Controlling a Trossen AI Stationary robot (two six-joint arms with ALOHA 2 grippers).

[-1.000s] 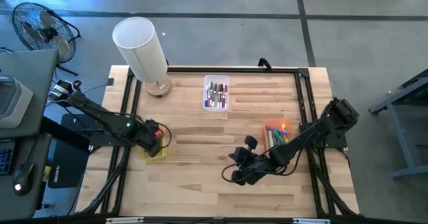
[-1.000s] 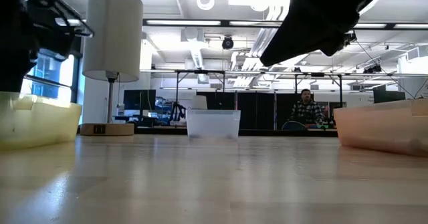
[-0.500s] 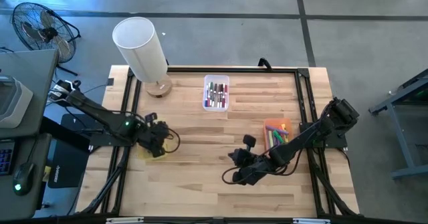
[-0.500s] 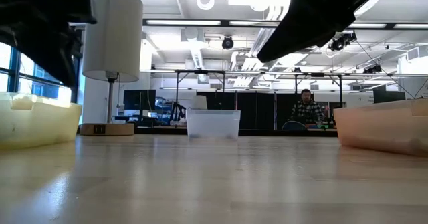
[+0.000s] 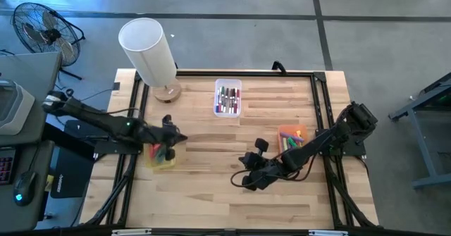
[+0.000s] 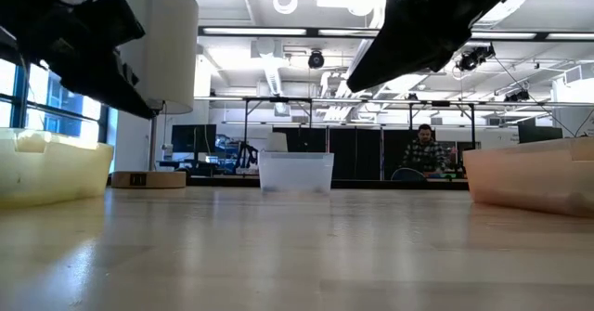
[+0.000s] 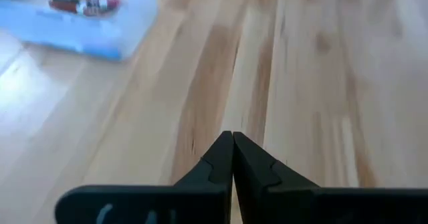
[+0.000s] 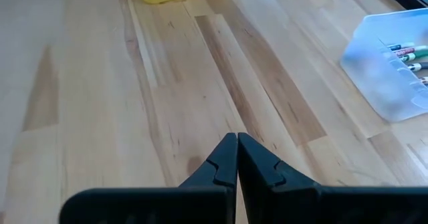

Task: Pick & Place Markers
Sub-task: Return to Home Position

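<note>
Over the wooden table (image 5: 211,144), both arms are due to pull back home. The left hand (image 7: 232,147), pinched closed and empty, hangs above the yellow bin (image 5: 163,160) at left centre of the high view. The right hand (image 8: 237,147), likewise closed on nothing, hovers just below that frame's centre. Each retreat is best begun with a lift, the left clear of its bin's rim, the right arm away from the orange bin (image 5: 292,132) beside it, so nothing gets nudged. The markers (image 5: 227,98), short slim pens in red, green and purple, lie side by side in the clear bin (image 5: 228,83) at upper centre. Green, yellow and purple ones fill the orange bin, and a few show in the yellow.
</note>
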